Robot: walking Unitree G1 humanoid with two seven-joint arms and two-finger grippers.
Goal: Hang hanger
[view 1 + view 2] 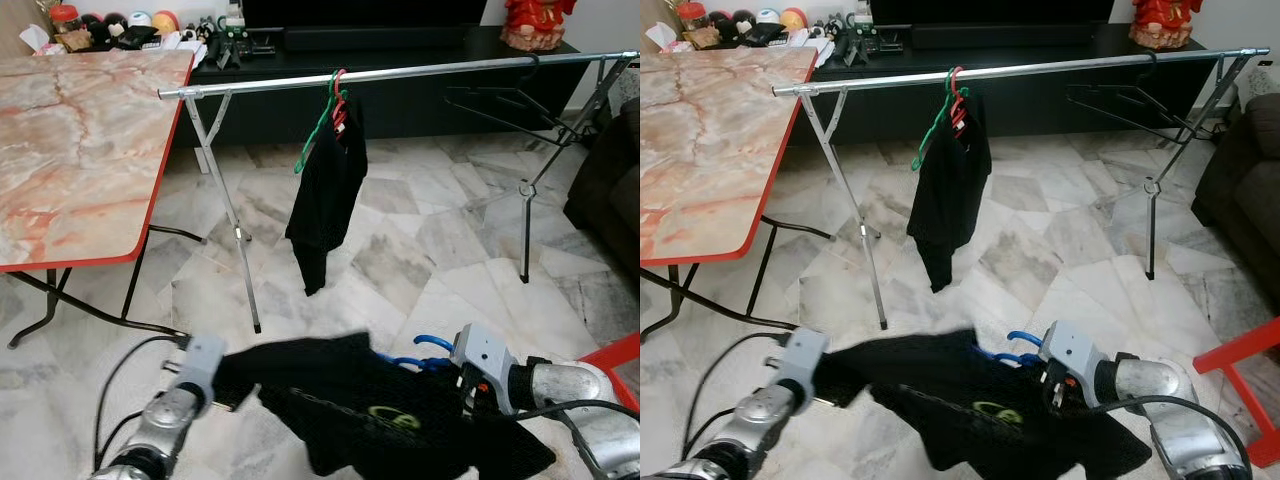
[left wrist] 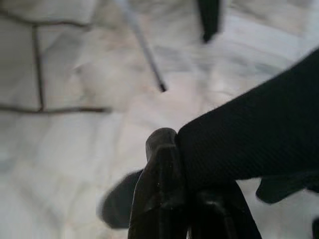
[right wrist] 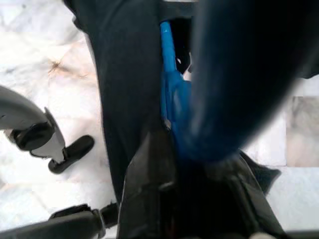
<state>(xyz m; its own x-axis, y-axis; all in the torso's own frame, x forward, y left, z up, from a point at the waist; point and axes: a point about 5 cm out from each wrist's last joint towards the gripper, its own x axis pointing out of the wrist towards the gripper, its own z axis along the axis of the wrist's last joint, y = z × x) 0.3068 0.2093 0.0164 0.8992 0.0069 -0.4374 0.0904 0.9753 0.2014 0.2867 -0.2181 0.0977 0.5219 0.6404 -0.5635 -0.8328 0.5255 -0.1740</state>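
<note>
Nearest the camera, the left gripper [image 2: 182, 199] is closed on one edge of a black T-shirt [image 1: 380, 415] with a green logo, its fingers [image 2: 159, 189] pinching the cloth. The right gripper [image 3: 184, 184] is clamped on the blue hanger [image 1: 420, 352] threaded into that shirt, held low over the marble floor [image 1: 440, 240]. Beyond stands a metal clothes rail [image 1: 400, 75], where a black garment [image 1: 325, 200] hangs on green and red hangers [image 1: 333, 100] near its middle, and an empty black hanger [image 1: 505, 98] hangs towards its right end. A marble-topped folding table [image 1: 70, 150] stands at the left.
</note>
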